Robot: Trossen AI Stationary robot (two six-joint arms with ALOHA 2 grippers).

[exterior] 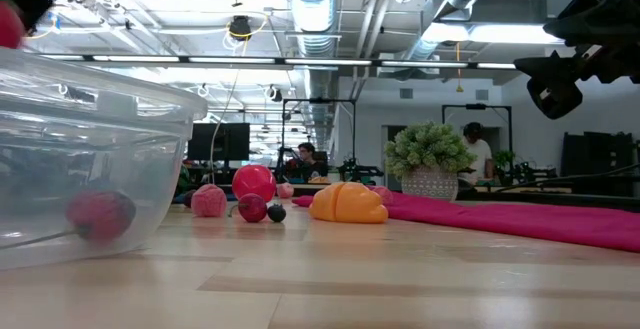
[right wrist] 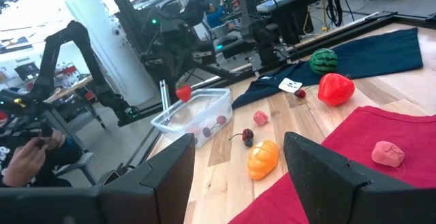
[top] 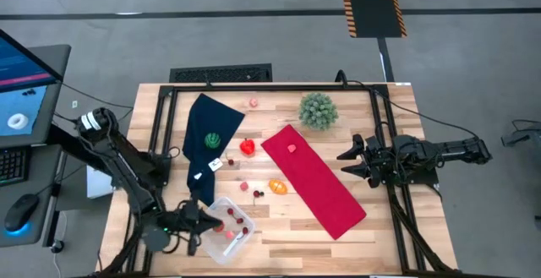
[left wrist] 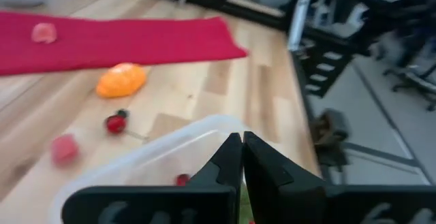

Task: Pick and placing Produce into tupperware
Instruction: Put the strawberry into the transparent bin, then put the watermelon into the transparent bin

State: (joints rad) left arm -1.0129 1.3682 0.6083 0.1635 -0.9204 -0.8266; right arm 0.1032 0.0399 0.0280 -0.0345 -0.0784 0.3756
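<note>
**Left gripper poised over the box with a red piece in its grip**

Your left gripper (right wrist: 182,91) hangs just above the clear, shallow plastic tupperware box (top: 221,246) at the table's near-left corner. Its two dark fingers (left wrist: 231,157) are pressed almost together, and the right wrist view shows a small red piece of produce (right wrist: 183,92) pinched between them, directly over the box and not yet released. Inside the box you already have a few small red and dark berry-sized pieces (top: 243,231), one of them resting against the wall in the low view.

Beyond the box, most of the work is still waiting. On the bare wood lie a small pink berry (top: 244,187), a dark cherry-like pair (top: 258,193) and an orange ribbed pumpkin-shaped piece (top: 277,186), close together beside the long red cloth (top: 325,192). A larger red pepper-like piece (top: 247,147) sits farther back, next to the dark blue cloth (top: 207,139), on which a small striped green melon (top: 213,140) rests. A pink piece (top: 292,149) lies on the red cloth, and another small pink piece (top: 253,102) sits near the table's far edge. The spiky green plant ball (top: 318,110) stands well apart at the back.

Your right gripper (top: 346,161) waits at the table's right side, beside the red cloth, its fingers spread wide and holding nothing.

By this count you are roughly a third of the way through.
</note>
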